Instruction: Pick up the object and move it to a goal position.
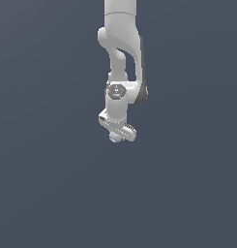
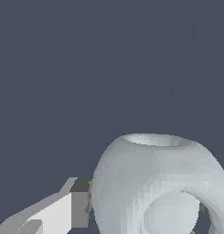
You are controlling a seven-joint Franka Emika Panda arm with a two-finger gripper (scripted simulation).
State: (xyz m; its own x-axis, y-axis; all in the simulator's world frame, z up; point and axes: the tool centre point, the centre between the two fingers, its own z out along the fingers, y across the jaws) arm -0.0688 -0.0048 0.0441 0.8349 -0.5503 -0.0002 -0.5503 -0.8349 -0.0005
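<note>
In the exterior view the object is a small pale blue-grey ball just under the white gripper bar. My gripper hangs from the arm against the plain dark background. The wrist view shows the object very close. It is rounded and pale, with a flattened rim on one end and a round opening in its side. One finger presses its dark pad against the object's side. Only a dark sliver of the other finger shows past the object. The gripper is shut on the object.
The white arm comes down from the top of the exterior view, with a flat grey joint cap above the hand. Everything around is an even dark blue-grey field with no other object or edge in sight.
</note>
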